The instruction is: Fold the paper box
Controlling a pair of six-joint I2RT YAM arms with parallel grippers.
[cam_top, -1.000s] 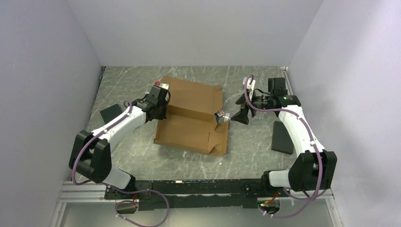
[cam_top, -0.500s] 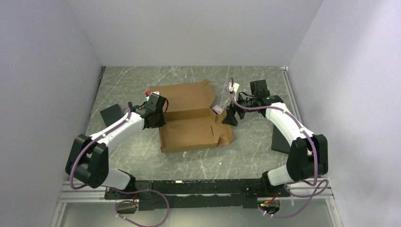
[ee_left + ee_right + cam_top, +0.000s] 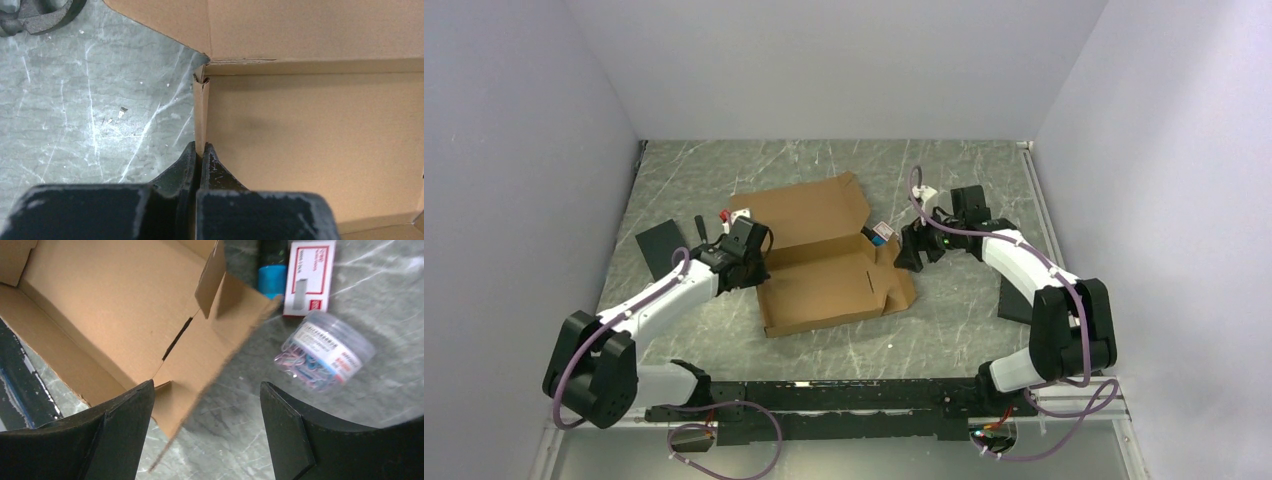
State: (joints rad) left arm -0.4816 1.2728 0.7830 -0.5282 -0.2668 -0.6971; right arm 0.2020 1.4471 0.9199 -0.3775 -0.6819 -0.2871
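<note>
**Box half-folded, one claw clamped**

We see the paper box (image 3: 824, 262) half-folded in the middle of the table (image 3: 964, 170). The left gripper (image 3: 200, 148) pinches its upright side wall. The right gripper (image 3: 206, 388) hangs spread above its right corner, near a tub of paper clips (image 3: 325, 357).

Left gripper (image 3: 201, 148) pinched tight; right gripper (image 3: 206, 390) with jaws wide apart.

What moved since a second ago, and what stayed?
The left claw, still pinching the paper box by its left wall, pulled that end toward the arms' bases, turning the box. The right claw, open and holding nothing, swung in around the box's right corner. Both black pads stayed put.
</note>
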